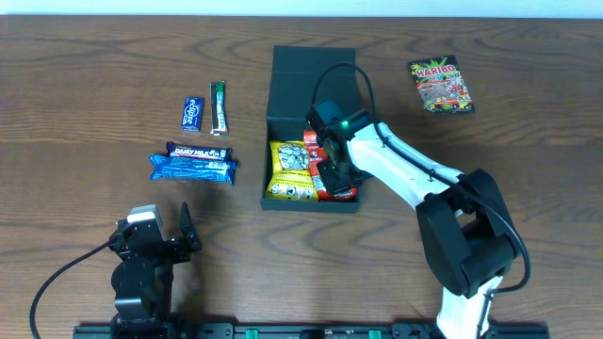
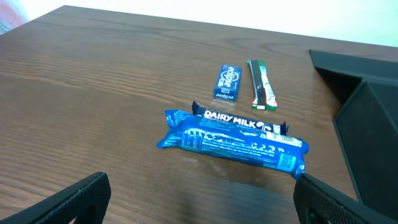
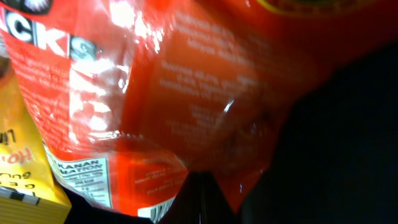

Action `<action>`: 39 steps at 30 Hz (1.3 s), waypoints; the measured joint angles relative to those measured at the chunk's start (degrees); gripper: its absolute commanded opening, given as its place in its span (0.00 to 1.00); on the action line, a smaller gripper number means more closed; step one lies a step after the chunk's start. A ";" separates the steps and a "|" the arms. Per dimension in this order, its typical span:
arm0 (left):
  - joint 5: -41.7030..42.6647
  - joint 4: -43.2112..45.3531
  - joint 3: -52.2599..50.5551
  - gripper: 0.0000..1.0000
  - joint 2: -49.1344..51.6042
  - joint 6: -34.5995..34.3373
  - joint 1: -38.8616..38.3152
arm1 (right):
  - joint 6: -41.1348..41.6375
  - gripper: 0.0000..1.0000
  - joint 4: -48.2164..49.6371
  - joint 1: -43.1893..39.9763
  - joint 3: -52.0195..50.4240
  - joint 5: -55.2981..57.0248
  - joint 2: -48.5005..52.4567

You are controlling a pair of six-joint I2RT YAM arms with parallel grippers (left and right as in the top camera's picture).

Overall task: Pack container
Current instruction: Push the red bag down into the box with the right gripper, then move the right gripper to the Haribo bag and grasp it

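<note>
The left arm sits folded low at the near edge of the wooden table (image 1: 75, 94), its left gripper (image 1: 162, 228) level and pointing away over the grained brown top, the two dark fingers (image 2: 68, 202) spread as wide as they go with nothing between them. Straight ahead of those jaws lies a crinkled glossy blue packet (image 2: 233, 142), and touching its far side is a dark Dairy Milk bar (image 2: 239, 119). Farther ahead lie a small flat blue Eclipse pack (image 2: 227, 81) and, just beside it, a slim green, white and red stick (image 2: 262, 93). The container (image 1: 306, 80), a matte dark teal rectangular box with its flap lid laid open on the far side, stands off to the right of the left jaws. The white right arm stretches from its dark base across to the box and bends down into it, so the right gripper (image 1: 330, 162) is inside, clenched tight. Pressed up against its jaws is a shiny, wrinkled red packet (image 3: 186, 93); whether the film is pinched between them I cannot tell. To the left of those jaws a yellow packet (image 1: 290, 169) lies in the box beside the red one. A printed Haribo bag (image 1: 440, 85) lies flat on the table well beyond the right jaws, outside the box.
</note>
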 measured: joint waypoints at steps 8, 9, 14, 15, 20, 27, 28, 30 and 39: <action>0.00 0.00 0.00 0.95 0.00 -0.02 0.00 | 0.00 0.01 -3.82 -0.63 6.69 2.80 -0.55; 0.00 0.00 0.00 0.95 0.00 -0.02 0.00 | 0.00 0.01 -3.91 -0.66 7.37 2.91 -0.96; 0.00 0.00 0.00 0.95 0.00 0.00 0.00 | -0.02 0.01 -4.37 -0.92 11.43 2.19 -6.14; 0.00 0.00 0.00 0.95 0.00 -0.02 0.00 | -0.02 0.01 -3.48 -1.14 12.02 2.03 -7.56; 0.00 0.00 0.00 0.95 0.00 0.00 0.00 | -0.22 0.01 0.79 -8.35 14.16 1.66 -15.43; 0.00 0.00 0.00 0.95 0.00 0.00 0.00 | -1.16 0.02 1.16 -30.49 14.78 -7.69 -13.84; 0.00 0.00 0.00 0.95 0.00 0.00 0.00 | -1.36 0.03 1.40 -32.33 14.78 -9.07 -13.16; 0.00 0.00 0.00 0.95 0.00 0.00 0.00 | -1.84 0.18 1.60 -36.96 14.73 -13.11 -11.41; 0.00 0.00 0.00 0.95 0.00 0.00 0.00 | -4.33 0.99 4.13 -48.54 14.43 -19.98 -8.76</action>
